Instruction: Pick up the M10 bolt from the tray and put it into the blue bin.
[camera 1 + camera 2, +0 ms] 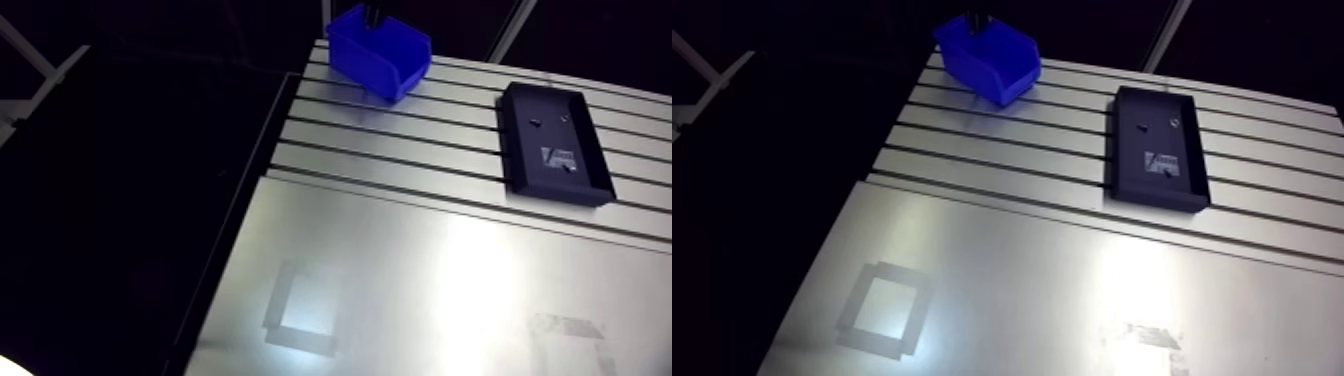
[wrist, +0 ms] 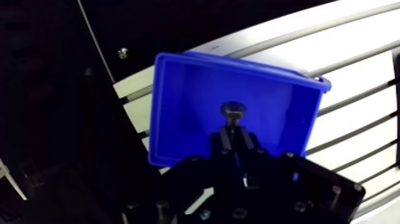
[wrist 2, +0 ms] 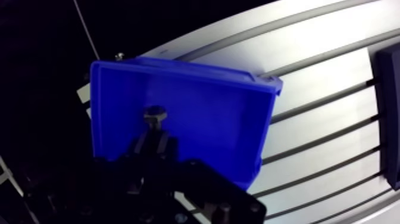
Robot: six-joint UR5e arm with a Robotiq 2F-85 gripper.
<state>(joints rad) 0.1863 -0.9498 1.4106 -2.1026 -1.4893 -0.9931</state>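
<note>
The blue bin (image 1: 380, 52) stands at the far corner of the slotted table, open side up. In the wrist view my gripper (image 2: 234, 132) hangs over the inside of the blue bin (image 2: 178, 101). It is shut on the dark M10 bolt (image 2: 233, 110), whose head sticks out just past the fingertips (image 2: 223, 140) above the bin's floor. In the arm view only the gripper's dark tip (image 1: 375, 12) shows, right above the bin. The black tray (image 1: 553, 140) lies to the right of the bin with a few small parts in it.
The table's left edge (image 1: 270, 150) runs close beside the bin, with a dark drop beyond it. A smooth metal plate (image 1: 420, 290) covers the near half of the table and carries taped square marks (image 1: 300, 312).
</note>
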